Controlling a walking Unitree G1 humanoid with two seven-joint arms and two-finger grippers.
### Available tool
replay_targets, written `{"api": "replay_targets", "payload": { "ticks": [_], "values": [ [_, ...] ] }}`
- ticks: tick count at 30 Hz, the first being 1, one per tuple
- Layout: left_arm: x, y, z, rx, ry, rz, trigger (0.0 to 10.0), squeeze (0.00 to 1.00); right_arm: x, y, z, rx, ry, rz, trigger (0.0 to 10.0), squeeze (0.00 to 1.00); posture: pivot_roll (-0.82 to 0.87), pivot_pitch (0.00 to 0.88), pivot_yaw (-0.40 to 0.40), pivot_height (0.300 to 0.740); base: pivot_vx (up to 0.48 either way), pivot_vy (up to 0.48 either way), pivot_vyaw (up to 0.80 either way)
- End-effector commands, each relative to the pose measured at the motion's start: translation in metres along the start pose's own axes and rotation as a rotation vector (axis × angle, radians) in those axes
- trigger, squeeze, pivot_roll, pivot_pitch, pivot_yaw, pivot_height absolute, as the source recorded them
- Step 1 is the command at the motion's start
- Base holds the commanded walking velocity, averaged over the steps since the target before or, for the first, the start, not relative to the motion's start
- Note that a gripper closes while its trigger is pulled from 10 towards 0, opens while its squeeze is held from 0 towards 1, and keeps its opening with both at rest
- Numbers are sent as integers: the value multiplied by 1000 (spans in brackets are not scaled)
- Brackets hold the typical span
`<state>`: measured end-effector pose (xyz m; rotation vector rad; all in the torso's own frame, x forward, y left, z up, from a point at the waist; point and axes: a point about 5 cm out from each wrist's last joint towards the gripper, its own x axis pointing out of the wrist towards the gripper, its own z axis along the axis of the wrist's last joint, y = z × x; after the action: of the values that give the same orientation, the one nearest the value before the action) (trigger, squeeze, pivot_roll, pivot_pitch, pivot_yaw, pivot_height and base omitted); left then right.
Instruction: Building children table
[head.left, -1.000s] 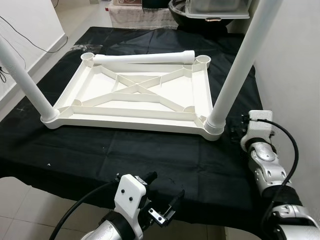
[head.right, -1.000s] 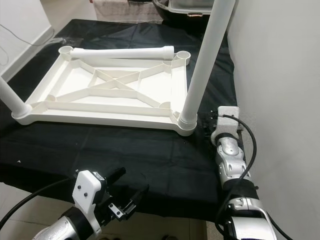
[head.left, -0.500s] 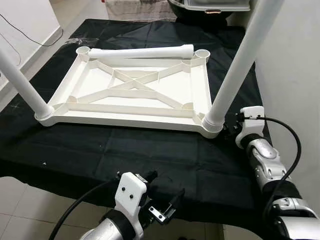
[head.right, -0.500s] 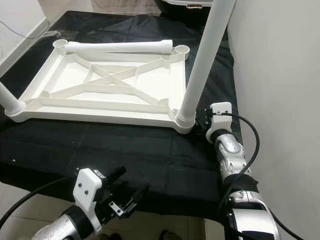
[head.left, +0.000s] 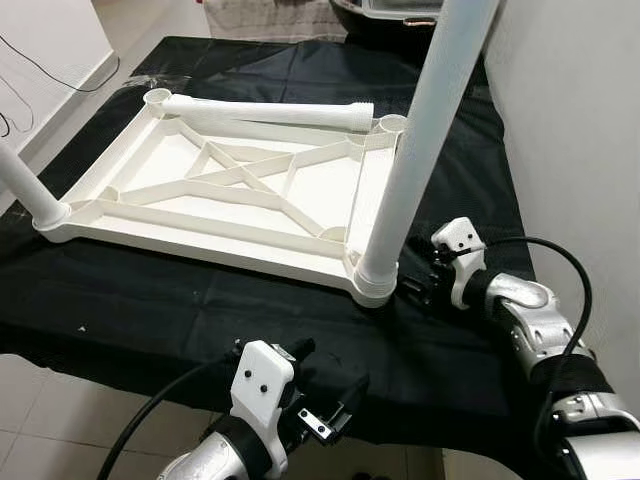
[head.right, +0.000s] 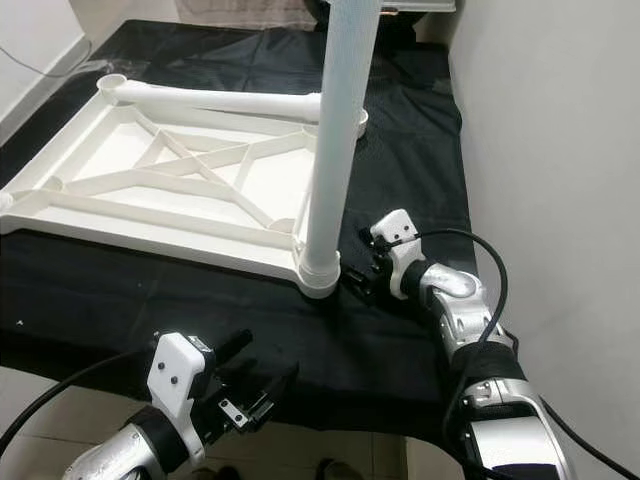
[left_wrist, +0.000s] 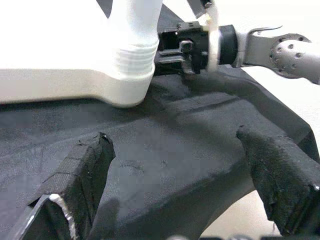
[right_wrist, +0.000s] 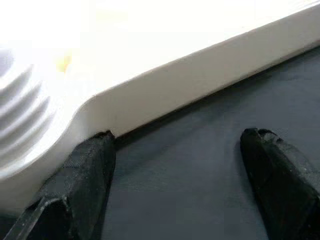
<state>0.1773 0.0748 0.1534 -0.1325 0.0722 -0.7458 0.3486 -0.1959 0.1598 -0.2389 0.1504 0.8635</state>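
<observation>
I count one white tabletop (head.left: 215, 190) lying upside down on the black cloth (head.left: 200, 300), two legs standing in its near corners at 4 (head.left: 420, 130) and 9 o'clock (head.left: 25, 185), and one loose leg (head.left: 265, 112) across its far edge. My right gripper (right_wrist: 175, 175), spread wide, touches the near corner. My left gripper (left_wrist: 185, 180) hovers wide open at 6 o'clock.

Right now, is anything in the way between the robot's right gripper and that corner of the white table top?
Nothing visible is. The right gripper sits open on the black cloth, right beside the table top corner where a leg stands.
</observation>
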Motion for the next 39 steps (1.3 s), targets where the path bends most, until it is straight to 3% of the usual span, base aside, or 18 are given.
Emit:
{"api": "replay_targets", "payload": {
  "ticks": [1, 5, 8, 12, 13, 19, 28, 33, 39],
  "values": [
    [-1, 1, -5, -8, 29, 2, 10000, 0, 10, 27, -13, 52, 39, 203, 10000, 0, 107, 251, -13, 740, 0, 0, 0],
    [0, 2, -6, -8, 29, 4, 10000, 0, 8, 41, -13, 66, 56, 331, 10000, 0, 106, 249, -15, 740, 0, 0, 0],
    [0, 2, -6, -8, 29, 4, 10000, 0, 8, 43, -13, 57, 62, 350, 10000, 0, 105, 249, -16, 740, 0, 0, 0],
    [1, 3, -6, -5, 28, 5, 10000, 0, 10, 41, -14, 41, 68, 331, 10000, 0, 103, 244, -16, 740, 0, 0, 0],
    [2, 3, -6, -3, 28, 5, 10000, 0, 12, 33, -12, 30, 64, 258, 10000, 0, 99, 239, -16, 740, 0, 0, 0],
    [3, 4, -7, 0, 28, 5, 10000, 0, 9, 28, -12, 39, 68, 229, 10000, 0, 97, 228, -20, 740, 0, 0, 0],
    [9, 10, -9, 28, 12, 17, 10000, 0, -17, 31, -27, 83, 157, 347, 10000, 0, 83, 186, -23, 740, 0, 0, 0],
    [12, 17, -11, 77, 7, 32, 10000, 0, -23, 22, -34, 74, 162, 211, 10000, 0, 77, 119, -34, 740, 0, 0, 0],
    [12, 23, -14, 100, 5, 58, 10000, 0, -34, 20, -36, 56, 146, 135, 10000, 0, 64, 79, -31, 740, 0, 0, 0]
  ]
}}
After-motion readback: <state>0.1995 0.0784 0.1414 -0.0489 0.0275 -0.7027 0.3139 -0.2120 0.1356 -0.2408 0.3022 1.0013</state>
